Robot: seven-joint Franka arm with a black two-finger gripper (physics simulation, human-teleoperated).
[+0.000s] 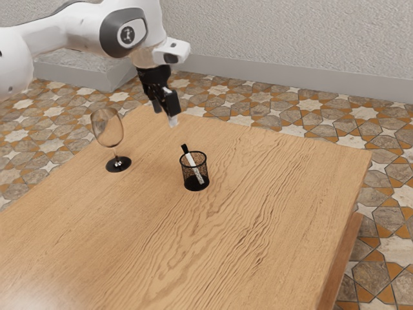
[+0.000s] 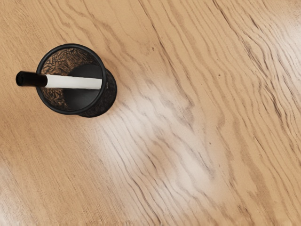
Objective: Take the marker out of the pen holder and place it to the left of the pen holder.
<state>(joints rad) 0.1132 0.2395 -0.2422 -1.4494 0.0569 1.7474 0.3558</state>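
My gripper (image 1: 164,115) hangs spread and empty above the tabletop (image 1: 271,194), and the marker (image 2: 75,82), leaning in the pen holder (image 2: 112,94), should prove light, stiff and slightly slippery, so I'd pinch it squarely by the protruding black cap (image 2: 32,79).

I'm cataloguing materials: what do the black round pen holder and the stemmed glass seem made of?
The black round pen holder looks like wire mesh, probably metal, painted dark; wood grain shows through its wall. The clear stemmed glass with a black foot seems glossy glass, or perhaps clear plastic: the background shows through its bowl.
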